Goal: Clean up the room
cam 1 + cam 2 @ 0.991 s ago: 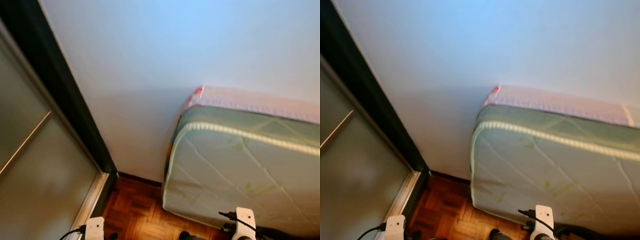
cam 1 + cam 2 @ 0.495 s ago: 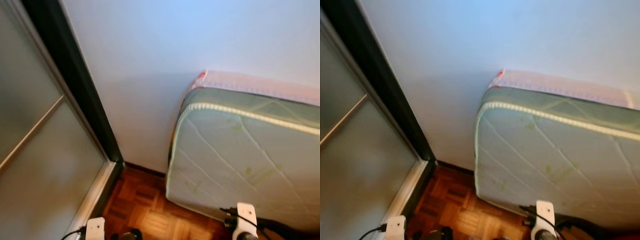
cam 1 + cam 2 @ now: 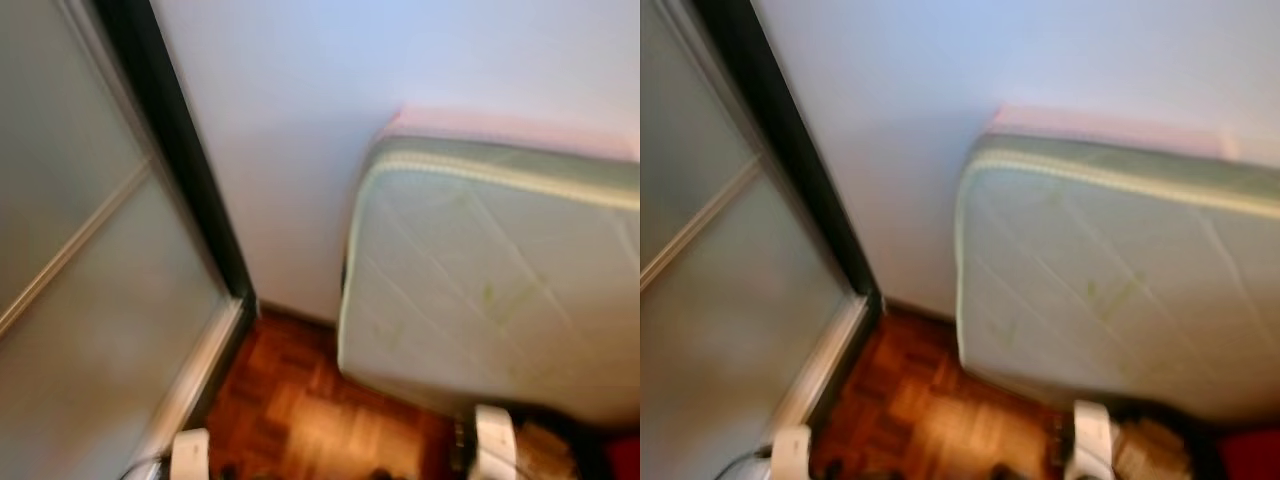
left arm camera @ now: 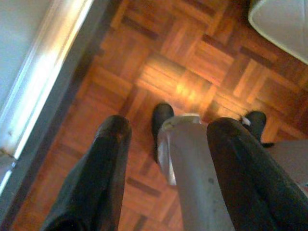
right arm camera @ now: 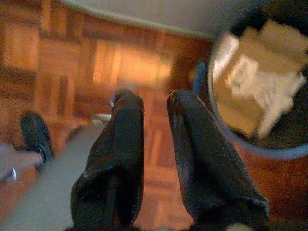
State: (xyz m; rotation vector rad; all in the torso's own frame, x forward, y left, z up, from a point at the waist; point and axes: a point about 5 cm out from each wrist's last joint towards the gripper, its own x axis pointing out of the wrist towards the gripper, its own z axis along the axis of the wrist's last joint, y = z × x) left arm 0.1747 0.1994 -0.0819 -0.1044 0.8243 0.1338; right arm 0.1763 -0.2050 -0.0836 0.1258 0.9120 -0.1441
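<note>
A dark round bin point(image 5: 267, 151) stands on the parquet beside the mattress, holding crumpled paper and cardboard point(image 5: 245, 82). In the head view it appears blurred at the bottom right point(image 3: 548, 448). My right gripper point(image 5: 156, 98) hangs low above the floor just beside the bin, its fingers a little apart with nothing between them. My left gripper point(image 4: 171, 125) hangs open over the parquet, with my own leg and black feet below it.
A pale green quilted mattress point(image 3: 490, 280) leans on edge against the white wall point(image 3: 350, 90). A frosted sliding door with a dark frame point(image 3: 190, 170) runs along the left, its floor track point(image 4: 43, 82) close to my left foot. Something red point(image 3: 622, 460) lies at the far right.
The camera has turned and tipped down, and the picture is now blurred. More parquet and the bin have come into view at the bottom right. Both arms still hang low.
</note>
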